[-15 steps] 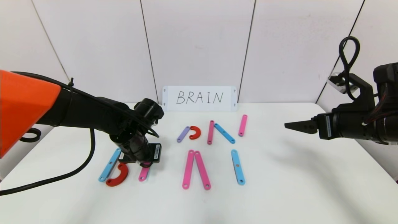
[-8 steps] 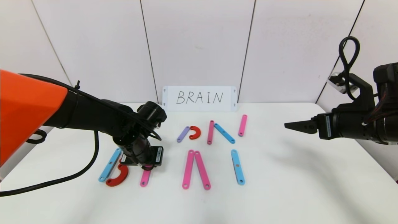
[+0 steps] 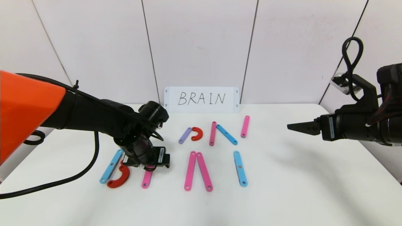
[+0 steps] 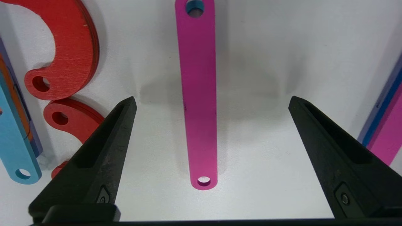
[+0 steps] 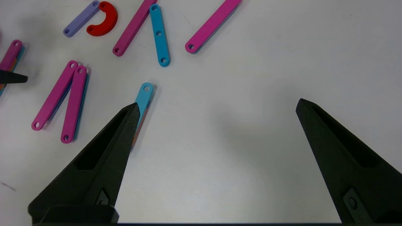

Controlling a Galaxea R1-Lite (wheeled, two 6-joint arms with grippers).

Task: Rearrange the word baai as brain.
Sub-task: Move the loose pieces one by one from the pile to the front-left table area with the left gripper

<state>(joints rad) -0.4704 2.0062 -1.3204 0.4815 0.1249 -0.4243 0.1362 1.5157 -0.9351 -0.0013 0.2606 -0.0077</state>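
Observation:
My left gripper (image 3: 147,167) points down at the front left of the table, open, its fingers (image 4: 110,138) astride a pink bar (image 4: 199,94) that lies flat and untouched. Left of that pink bar (image 3: 146,179) lie a red arc (image 3: 118,179) and a blue bar (image 3: 110,166); the left wrist view shows a second red arc (image 4: 72,117) behind the first. Two pink bars (image 3: 197,171) form a narrow wedge in the middle, with a blue bar (image 3: 240,168) to their right. My right gripper (image 3: 295,127) hangs open above the table's right side, holding nothing.
Behind the front row lie a purple bar (image 3: 185,135), a small red arc (image 3: 197,133), a pink bar (image 3: 213,133), a blue bar (image 3: 226,134) and another pink bar (image 3: 245,126). A white card reading BRAIN (image 3: 201,99) stands against the back wall.
My left gripper has gone from shut on the pink bar to wide open, leaving it flat on the table. The wrist shifted slightly right. The right arm has not moved.

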